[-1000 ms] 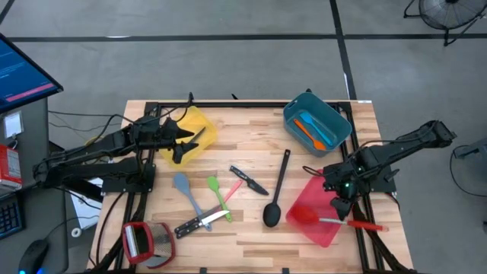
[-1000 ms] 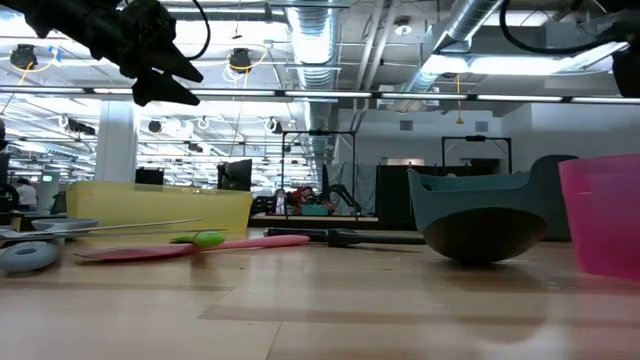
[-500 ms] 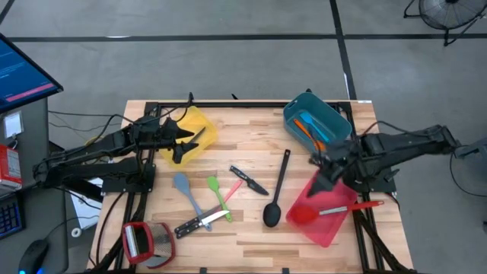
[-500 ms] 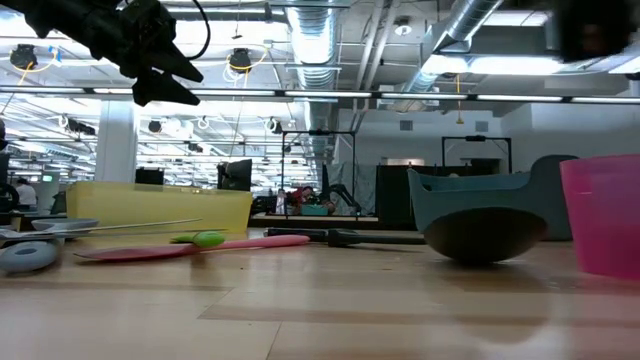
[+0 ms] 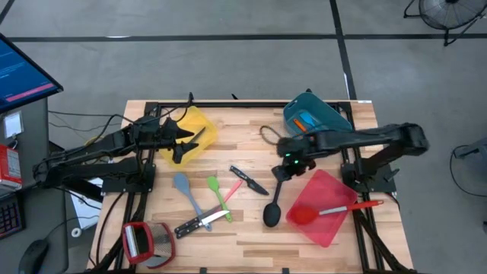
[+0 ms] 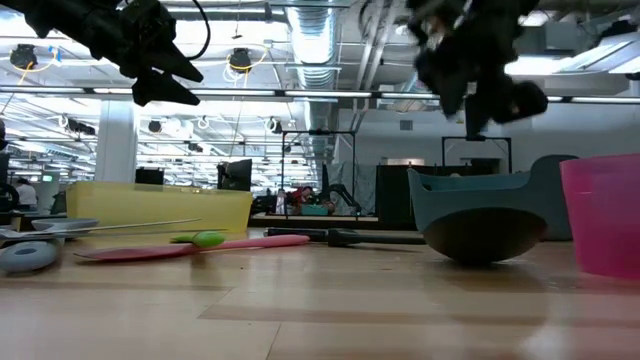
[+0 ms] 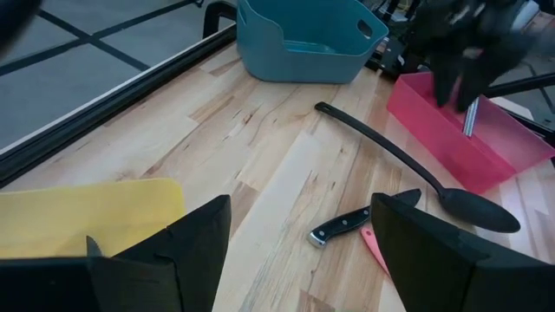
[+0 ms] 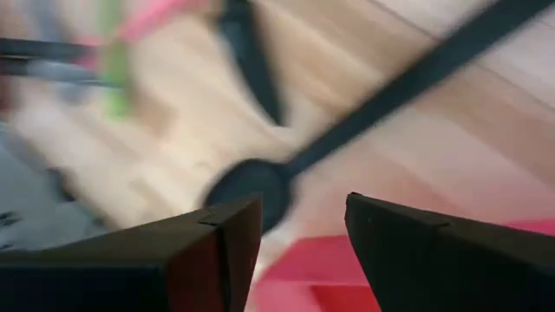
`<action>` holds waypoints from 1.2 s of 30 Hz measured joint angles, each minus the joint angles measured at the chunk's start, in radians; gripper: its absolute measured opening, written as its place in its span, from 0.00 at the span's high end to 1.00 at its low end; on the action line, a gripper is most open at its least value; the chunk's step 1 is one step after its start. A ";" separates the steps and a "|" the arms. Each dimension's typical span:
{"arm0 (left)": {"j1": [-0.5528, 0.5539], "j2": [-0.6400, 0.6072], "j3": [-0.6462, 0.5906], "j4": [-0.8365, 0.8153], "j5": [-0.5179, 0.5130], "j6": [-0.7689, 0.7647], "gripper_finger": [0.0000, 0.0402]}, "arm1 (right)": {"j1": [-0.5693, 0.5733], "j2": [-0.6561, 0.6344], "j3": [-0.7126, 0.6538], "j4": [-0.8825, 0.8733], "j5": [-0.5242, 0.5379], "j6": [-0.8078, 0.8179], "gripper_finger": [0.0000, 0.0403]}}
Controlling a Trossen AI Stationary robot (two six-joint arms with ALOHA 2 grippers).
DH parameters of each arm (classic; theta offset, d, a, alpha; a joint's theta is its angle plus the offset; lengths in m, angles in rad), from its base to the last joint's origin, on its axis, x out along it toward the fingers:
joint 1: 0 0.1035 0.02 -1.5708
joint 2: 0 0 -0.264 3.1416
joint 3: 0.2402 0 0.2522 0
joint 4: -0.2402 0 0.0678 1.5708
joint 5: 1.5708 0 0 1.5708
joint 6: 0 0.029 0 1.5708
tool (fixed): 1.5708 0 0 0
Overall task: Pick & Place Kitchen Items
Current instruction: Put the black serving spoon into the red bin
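Right wrist view shows the right gripper (image 8: 295,234) with its fingers (image 8: 208,251) parted and nothing between them, above the black ladle (image 5: 275,194) lying on the tabletop (image 5: 251,236). From overhead, this gripper hangs over the ladle's handle, between the teal bin (image 5: 316,122) and the red bin (image 5: 323,209), which holds a red-handled tool (image 5: 331,211). The left gripper (image 5: 185,144) waits wide apart and empty over the yellow bin (image 5: 199,123). Knives and spatulas lie mid-table.
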 joint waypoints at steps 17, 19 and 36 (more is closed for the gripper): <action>0.000 0.000 0.000 -0.001 0.003 0.028 0.36 | -0.021 0.262 0.019 0.004 0.107 0.167 0.54; 0.000 0.000 0.000 -0.002 0.003 0.028 0.36 | -0.013 0.262 0.019 0.006 0.145 0.216 0.53; 0.000 0.000 0.000 -0.001 -0.002 0.029 0.36 | -0.041 0.262 -0.018 0.043 0.270 0.307 0.47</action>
